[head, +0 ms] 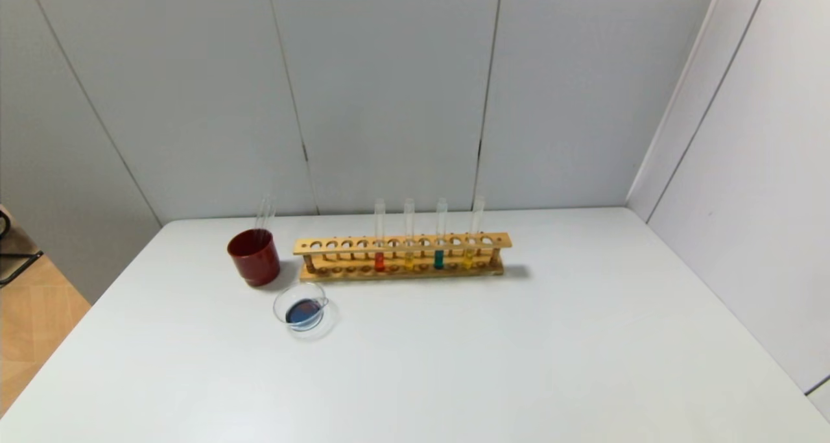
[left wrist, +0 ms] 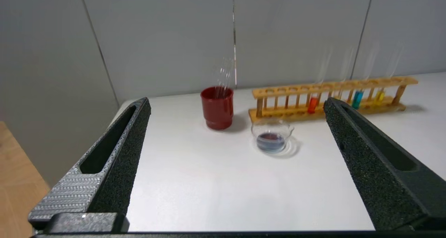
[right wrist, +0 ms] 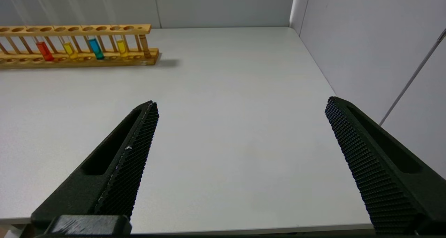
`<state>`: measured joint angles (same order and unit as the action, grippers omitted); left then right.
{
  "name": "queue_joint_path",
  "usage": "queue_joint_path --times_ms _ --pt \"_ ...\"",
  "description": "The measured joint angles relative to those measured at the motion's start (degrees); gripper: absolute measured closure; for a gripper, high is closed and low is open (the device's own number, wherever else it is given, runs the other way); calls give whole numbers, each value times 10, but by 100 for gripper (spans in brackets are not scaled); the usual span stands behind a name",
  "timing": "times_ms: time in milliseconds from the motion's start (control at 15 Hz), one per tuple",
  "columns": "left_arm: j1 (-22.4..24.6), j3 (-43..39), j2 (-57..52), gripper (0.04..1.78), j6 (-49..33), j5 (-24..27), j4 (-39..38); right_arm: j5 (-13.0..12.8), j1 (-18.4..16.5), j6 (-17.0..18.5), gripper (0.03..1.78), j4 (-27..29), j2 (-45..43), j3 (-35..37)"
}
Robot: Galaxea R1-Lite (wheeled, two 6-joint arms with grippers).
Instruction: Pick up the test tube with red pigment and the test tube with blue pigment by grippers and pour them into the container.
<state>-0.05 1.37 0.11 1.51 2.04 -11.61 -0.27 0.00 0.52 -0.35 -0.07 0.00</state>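
Both grippers stand released and empty: your left gripper [left wrist: 237,105] and right gripper [right wrist: 242,104] hang at the table's [head: 519,365] near edge. You find the red tube [head: 379,235] and blue tube [head: 440,233] racked upright; the container [head: 303,310] sits at 7 o'clock from them.
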Motion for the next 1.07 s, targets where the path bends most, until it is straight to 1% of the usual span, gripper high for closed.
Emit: queue_joint_path --times_ms 133,200,400,733,1067 --pt "0 -10 -1 7 18 -12 85 0 0 0 6 0 0 0" --pt "1 -12 -2 7 31 -12 113 0 0 0 6 0 0 0" --pt "1 -13 -2 7 37 -10 117 0 0 0 6 0 0 0" --pt "0 -14 -2 7 7 -14 118 0 0 0 6 0 0 0" --pt "0 -14 -2 7 6 -14 118 -1 0 1 6 -1 0 0"
